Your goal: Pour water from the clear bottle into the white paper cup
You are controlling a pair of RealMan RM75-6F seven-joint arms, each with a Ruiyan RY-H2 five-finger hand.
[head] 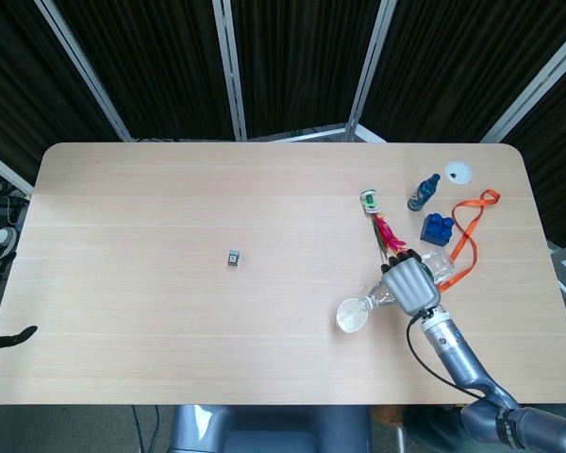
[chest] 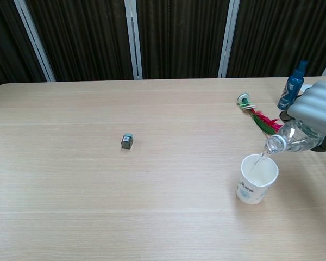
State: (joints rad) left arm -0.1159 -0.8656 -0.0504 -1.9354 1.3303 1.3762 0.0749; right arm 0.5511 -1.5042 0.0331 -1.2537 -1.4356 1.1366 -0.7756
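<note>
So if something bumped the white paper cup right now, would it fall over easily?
Probably yes. The white paper cup looks thin and light, standing free on the table. It narrows toward its base, so a knock could tip it. The water streaming in from the clear bottle likely steadies it somewhat.
</note>
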